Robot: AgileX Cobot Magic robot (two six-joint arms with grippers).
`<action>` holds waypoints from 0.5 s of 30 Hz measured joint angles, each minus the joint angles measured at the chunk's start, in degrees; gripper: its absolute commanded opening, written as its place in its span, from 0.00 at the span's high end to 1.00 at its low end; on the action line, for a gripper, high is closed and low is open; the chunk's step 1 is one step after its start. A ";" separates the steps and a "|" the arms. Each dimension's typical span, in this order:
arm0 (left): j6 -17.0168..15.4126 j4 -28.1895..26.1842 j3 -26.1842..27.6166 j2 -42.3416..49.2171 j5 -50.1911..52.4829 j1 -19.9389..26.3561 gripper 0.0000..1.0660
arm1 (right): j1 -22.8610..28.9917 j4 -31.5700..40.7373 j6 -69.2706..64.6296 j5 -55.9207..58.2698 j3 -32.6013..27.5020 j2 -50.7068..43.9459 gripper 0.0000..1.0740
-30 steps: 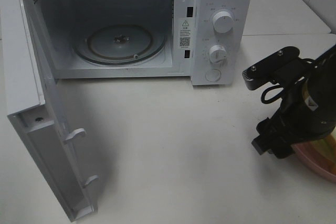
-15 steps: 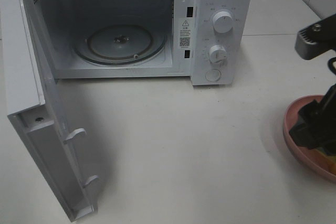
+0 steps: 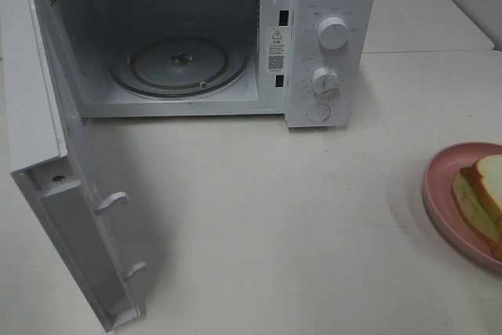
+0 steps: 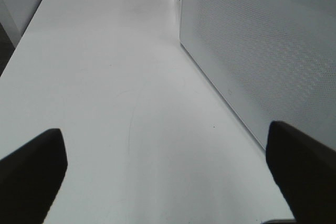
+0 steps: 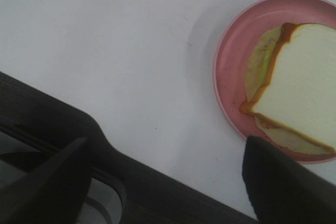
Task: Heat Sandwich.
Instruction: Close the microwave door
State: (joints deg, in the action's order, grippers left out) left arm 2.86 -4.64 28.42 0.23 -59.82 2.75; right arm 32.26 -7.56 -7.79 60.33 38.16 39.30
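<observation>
1. On the pink plate [image 3: 439, 186] at the right edge of the table [image 3: 274, 217] lies the sandwich [image 3: 480, 194], tilted, its green filling showing along the side that faces the table's middle. Part of both is cut off by the edge of the high view.
2. Right wrist view: the sandwich [image 5: 304, 82] shows a white top slice with an orange-brown crust; pale yellow-green filling sticks out beyond it. It sits inside the plate [image 5: 231, 72] rim.
3. Right gripper [image 5: 168, 182]: fingers spread wide, nothing between them. It hangs above the bare table just beside the plate and touches neither plate nor sandwich. Not visible in the high view.
4. Microwave [image 3: 329, 5] stands at the back of the table, well apart from the plate. Its door [image 3: 47, 162] is swung fully open to the left; the glass turntable [image 3: 180, 64] inside carries nothing.
5. Two knobs [image 3: 332, 33] and a round button sit on the control panel at the right of the cavity.
6. Left gripper [image 4: 168, 171]: fingers spread wide, holding nothing, above the bare table [image 4: 105, 103] beside a white perforated panel [image 4: 262, 56]. Not visible in the high view.
</observation>
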 measured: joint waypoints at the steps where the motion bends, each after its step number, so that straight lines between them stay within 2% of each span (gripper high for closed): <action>1: 0.00 0.00 0.00 0.00 0.00 0.00 0.08 | 0.00 0.29 0.11 0.80 0.00 -1.32 0.29; 12: 0.00 0.00 0.00 0.00 0.00 0.00 0.08 | -0.11 1.26 0.29 5.10 -1.72 -16.90 0.29; 15: 0.00 0.00 0.00 0.00 0.00 0.00 0.08 | -2.98 2.64 0.46 4.87 -4.30 -21.60 0.29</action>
State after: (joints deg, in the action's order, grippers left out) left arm 2.86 -4.64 28.42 0.23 -59.82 2.75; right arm 29.28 -4.93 -7.33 65.20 33.86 17.70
